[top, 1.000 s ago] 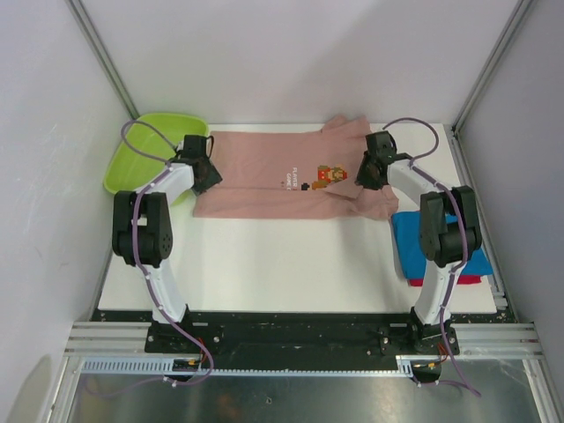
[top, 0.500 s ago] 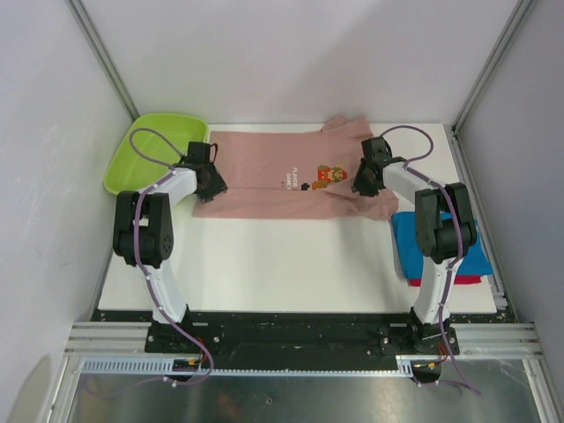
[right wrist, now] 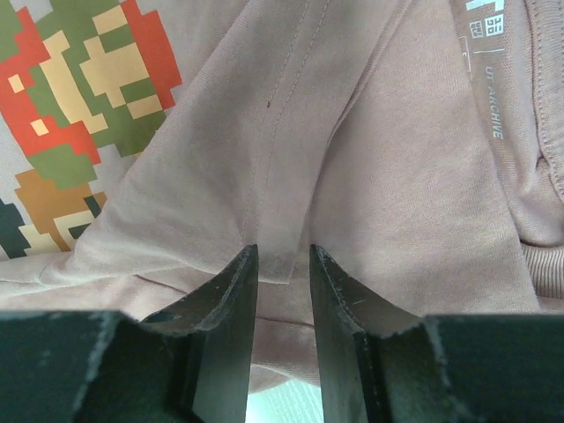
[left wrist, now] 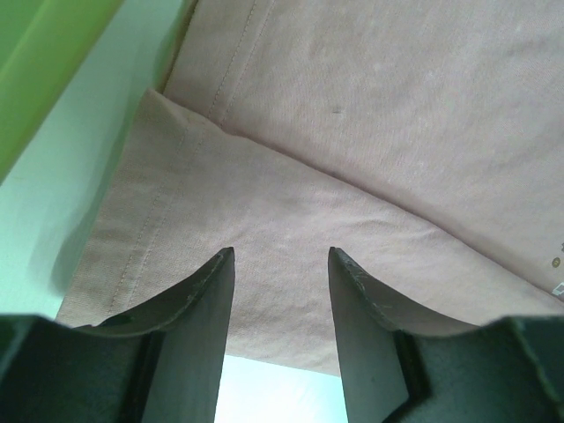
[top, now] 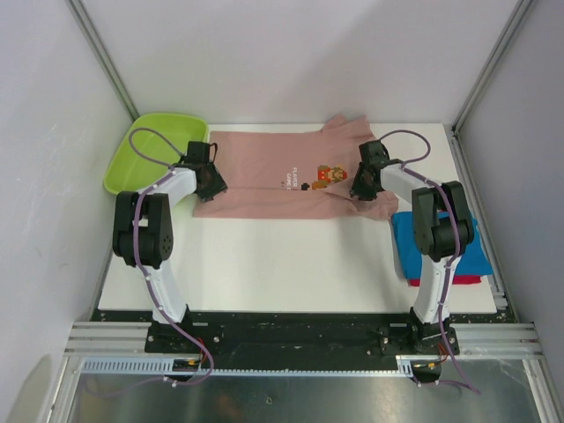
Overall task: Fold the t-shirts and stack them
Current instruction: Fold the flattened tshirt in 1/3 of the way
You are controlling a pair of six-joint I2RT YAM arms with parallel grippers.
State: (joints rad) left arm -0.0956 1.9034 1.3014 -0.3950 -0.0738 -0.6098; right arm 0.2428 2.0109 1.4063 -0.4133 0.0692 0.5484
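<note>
The dusty pink t-shirt (top: 264,181) lies spread across the far half of the table, its pixel print (top: 330,176) to the right of centre. My left gripper (top: 210,181) is at the shirt's left end, open, its jaws over a folded-up hem corner (left wrist: 282,256). My right gripper (top: 359,187) is at the rumpled right end near the collar, open only narrowly, with a thin fold of pink cloth (right wrist: 284,251) between its fingertips. The print (right wrist: 79,106) shows to its left. A folded blue shirt (top: 410,236) lies on a red one (top: 471,278) at the right.
A lime-green tub (top: 141,150) stands at the far left, close beside the left gripper; its edge shows in the left wrist view (left wrist: 44,70). White table (top: 291,264) lies in front of the shirt. Metal frame posts stand at the sides.
Both grippers have moved in over the pink shirt's ends: the left slightly to the right and nearer, the right down onto the bunched cloth. The shirt has barely shifted.
</note>
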